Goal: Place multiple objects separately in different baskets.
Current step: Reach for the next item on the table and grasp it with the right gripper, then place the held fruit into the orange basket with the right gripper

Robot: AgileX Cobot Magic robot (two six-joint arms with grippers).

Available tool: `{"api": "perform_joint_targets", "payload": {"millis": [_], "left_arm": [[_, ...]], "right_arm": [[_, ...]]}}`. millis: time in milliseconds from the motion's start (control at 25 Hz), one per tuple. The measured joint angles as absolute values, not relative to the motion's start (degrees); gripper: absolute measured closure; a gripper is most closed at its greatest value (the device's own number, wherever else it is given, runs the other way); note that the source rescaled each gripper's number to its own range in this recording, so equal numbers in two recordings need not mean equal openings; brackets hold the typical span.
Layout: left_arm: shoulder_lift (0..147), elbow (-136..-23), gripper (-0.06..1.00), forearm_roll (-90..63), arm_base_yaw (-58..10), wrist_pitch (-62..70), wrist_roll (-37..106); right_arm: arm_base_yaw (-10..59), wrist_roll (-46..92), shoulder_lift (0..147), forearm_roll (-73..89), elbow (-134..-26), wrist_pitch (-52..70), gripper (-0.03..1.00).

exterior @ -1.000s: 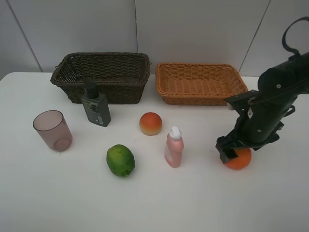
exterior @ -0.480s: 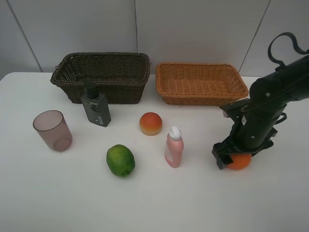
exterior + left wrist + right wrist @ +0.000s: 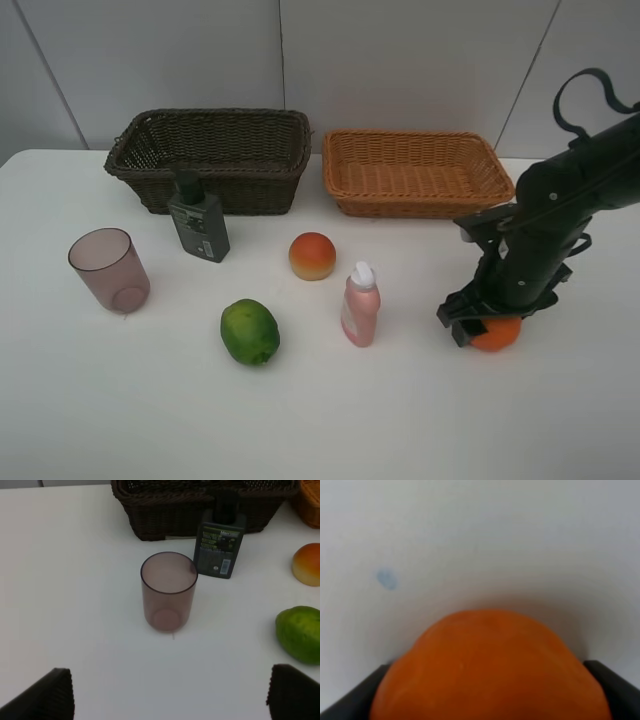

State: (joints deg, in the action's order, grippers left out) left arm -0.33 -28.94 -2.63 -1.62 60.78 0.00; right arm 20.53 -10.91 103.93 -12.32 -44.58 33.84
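Note:
An orange (image 3: 497, 334) rests on the white table at the right, and my right gripper (image 3: 480, 325) is down over it. In the right wrist view the orange (image 3: 490, 670) fills the gap and both dark fingers (image 3: 367, 692) press its sides. My left gripper (image 3: 172, 695) is open above the table, short of the mauve cup (image 3: 168, 591); the exterior view does not show it. The cup (image 3: 108, 268), dark green pump bottle (image 3: 198, 220), lime (image 3: 250, 331), peach-like fruit (image 3: 312, 256) and pink bottle (image 3: 361, 305) stand apart on the table.
The dark brown basket (image 3: 220, 185) and the light tan basket (image 3: 400, 207) sit side by side at the back, both with nothing in them. The pump bottle stands just in front of the dark basket. The right arm's body rises over the tan basket's right corner.
My right gripper sank lower over the orange and its jaws drew in against the fruit. The orange stays on the table. Nothing else moved.

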Motion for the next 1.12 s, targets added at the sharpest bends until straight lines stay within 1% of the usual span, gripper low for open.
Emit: {"api": "perform_joint_targets", "payload": {"millis": [640,920,1120], "left_arm": [[-0.33,-28.94,-0.05,-2.63,-1.62,60.78,0.00],[-0.33,-28.94,-0.05,-2.63,-1.62,60.78,0.00],[-0.33,-28.94,-0.05,-2.63,-1.62,60.78,0.00]], "right_arm": [[20.53,-10.91,103.27,-12.27,-44.58,33.97,0.31],[20.53,-10.91,99.70,-12.16,-44.58,34.84,0.31],[20.53,-10.91,95.24,-12.05,-45.20,38.10,0.31]]}}
